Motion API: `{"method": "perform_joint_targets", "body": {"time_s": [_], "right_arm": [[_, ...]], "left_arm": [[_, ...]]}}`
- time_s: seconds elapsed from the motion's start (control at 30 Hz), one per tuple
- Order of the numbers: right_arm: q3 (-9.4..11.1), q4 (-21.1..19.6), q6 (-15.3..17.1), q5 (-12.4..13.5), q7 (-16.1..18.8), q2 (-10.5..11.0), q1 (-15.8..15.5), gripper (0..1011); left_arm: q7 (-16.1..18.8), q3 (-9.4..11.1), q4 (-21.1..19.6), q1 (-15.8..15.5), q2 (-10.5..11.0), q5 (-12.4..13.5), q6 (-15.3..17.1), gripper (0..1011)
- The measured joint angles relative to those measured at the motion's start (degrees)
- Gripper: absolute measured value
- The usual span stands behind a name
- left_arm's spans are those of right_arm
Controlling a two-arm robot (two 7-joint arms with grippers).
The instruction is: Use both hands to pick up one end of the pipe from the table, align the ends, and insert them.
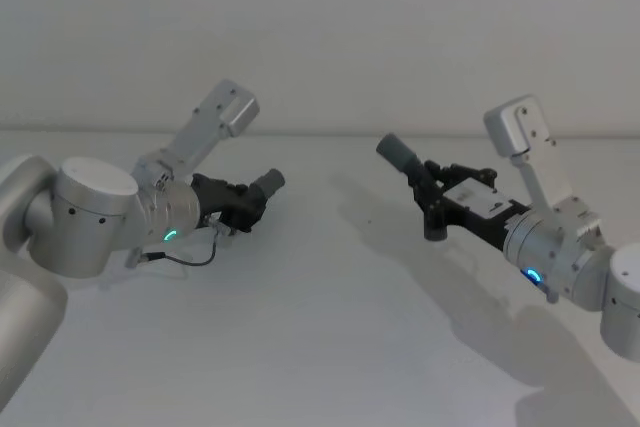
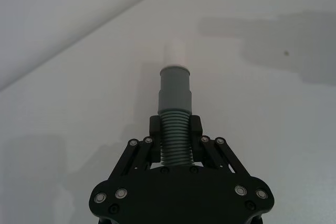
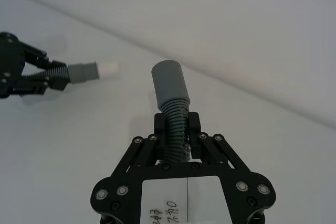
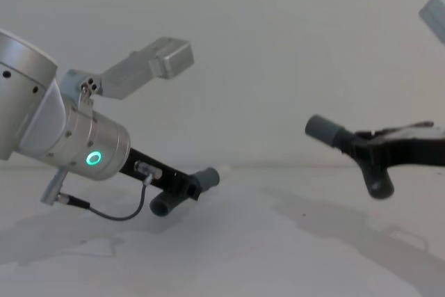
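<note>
To the left of the socket cuff (image 3: 169, 82), and well apart from it, the left pincer (image 2: 175, 127) is pressed onto the ribs of the shorter piece (image 2: 175, 90) just behind its grey cuff. The pale tip (image 2: 176, 53) juts free ahead. The socket cuff caps the longer piece (image 1: 400, 155), which the right pincer (image 3: 177, 124) pinches on the ribs just behind the cuff. Both pieces appear to be held clear of the bench (image 1: 320, 347).

Pick-up looks done, so aligning is the step in hand. The tip aims past the socket cuff, not into it, and the socket's mouth faces up and away from the robot, so the two axes cross at an angle. The next move likely calls for both wrists to turn until tip and socket mouth face each other on one line, then a straight closing push.
</note>
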Motion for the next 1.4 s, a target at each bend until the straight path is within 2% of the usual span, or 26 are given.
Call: {"method": "perform_joint_targets", "body": {"time_s": [0.33,0.77,1.1,1.4], "right_arm": [[2.0,-0.7,-5.9,0.1,1.2,0.2,0.3,241],[3.9,-2.4,-10.4,2.0,4.3,2.6,-0.2,241],[4.3,-2.7,-13.1,4.9,10.8,6.2,-0.6,241],[4.0,-2.2,-15.0,8.4,19.0,10.0,-0.7,240]], "left_arm": [[-0.6,-0.1,-1.9,-0.6,0.4,0.8,-1.6,306],[-5.1,2.0,-1.9,-3.4,1.6,2.2,-5.2,306],[-10.1,3.8,-0.7,-5.4,3.8,2.8,-9.9,306],[-14.6,4.9,0.8,-6.7,6.1,2.8,-15.2,306]]}}
